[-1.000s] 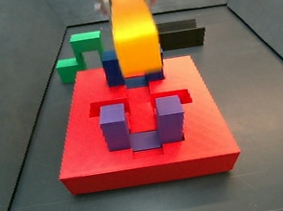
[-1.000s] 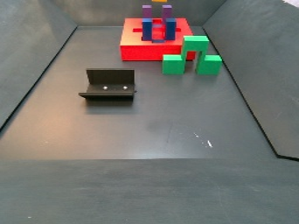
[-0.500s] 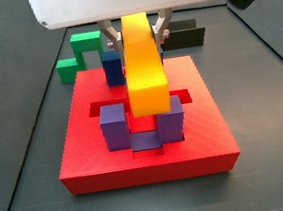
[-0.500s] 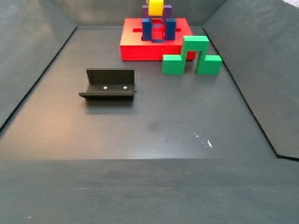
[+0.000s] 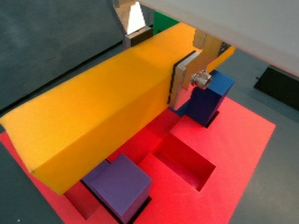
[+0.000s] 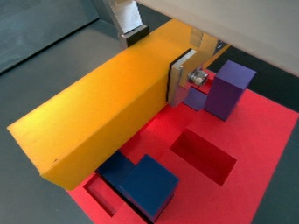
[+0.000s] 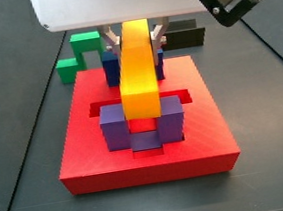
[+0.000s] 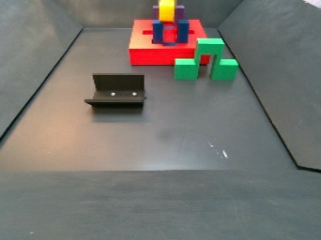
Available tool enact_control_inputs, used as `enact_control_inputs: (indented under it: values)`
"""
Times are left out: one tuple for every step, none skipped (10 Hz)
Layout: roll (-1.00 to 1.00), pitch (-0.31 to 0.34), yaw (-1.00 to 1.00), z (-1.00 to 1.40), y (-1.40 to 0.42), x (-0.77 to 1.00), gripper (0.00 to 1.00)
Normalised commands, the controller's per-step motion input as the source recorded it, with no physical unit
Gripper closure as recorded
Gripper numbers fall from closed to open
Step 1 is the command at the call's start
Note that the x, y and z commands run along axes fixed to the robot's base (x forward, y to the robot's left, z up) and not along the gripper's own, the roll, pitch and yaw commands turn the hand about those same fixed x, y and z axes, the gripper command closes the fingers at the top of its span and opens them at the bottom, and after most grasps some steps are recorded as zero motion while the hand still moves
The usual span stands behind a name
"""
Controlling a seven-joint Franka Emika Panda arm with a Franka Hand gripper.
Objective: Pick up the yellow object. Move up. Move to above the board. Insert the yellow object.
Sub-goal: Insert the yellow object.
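My gripper (image 7: 134, 35) is shut on the yellow object (image 7: 136, 73), a long orange-yellow bar held level over the board (image 7: 98, 157). The bar's near end is above the two purple posts (image 7: 116, 128), with blue posts (image 7: 113, 71) behind it. In both wrist views a silver finger (image 5: 187, 81) presses one side of the yellow object (image 5: 105, 105) and the gripper (image 5: 162, 52) straddles it. In the other wrist view the gripper (image 6: 156, 51) holds the yellow object (image 6: 105, 105) over the board (image 6: 263, 131) and its square recess (image 6: 205, 156). In a side view the yellow object (image 8: 166, 9) tops the board (image 8: 141, 52).
Green blocks (image 7: 79, 49) lie behind the board on the left, also seen as green blocks (image 8: 207, 58) in a side view. A black block (image 7: 183, 37) sits behind on the right. The fixture (image 8: 115, 91) stands mid-floor. Grey walls ring the bin.
The gripper has come down with the yellow object; the level bar has dropped closer to the posts but is still above them.
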Motion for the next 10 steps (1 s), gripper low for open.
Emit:
enact_control_inputs:
  values:
    - [0.02,0.047,0.00,-0.21,0.00,0.10,1.00]
    - [0.04,0.044,0.00,-0.22,0.00,0.11,1.00]
    - [0.04,0.049,0.00,-0.22,0.00,0.11,1.00]
    - [0.00,0.000,0.02,0.00,0.04,0.00,1.00]
    - [0.00,0.017,0.28,0.29,0.00,0.19,1.00]
    - [0.01,0.000,0.37,0.27,-0.03,0.07,1.00]
    - [0.03,0.000,0.38,0.10,-0.04,0.00,1.00]
    - [0.02,-0.014,0.41,0.01,-0.04,0.00,1.00]
    - [0.00,-0.004,0.23,0.00,-0.04,-0.05,1.00]
    - [0.04,0.000,0.02,0.00,0.00,-0.12,1.00]
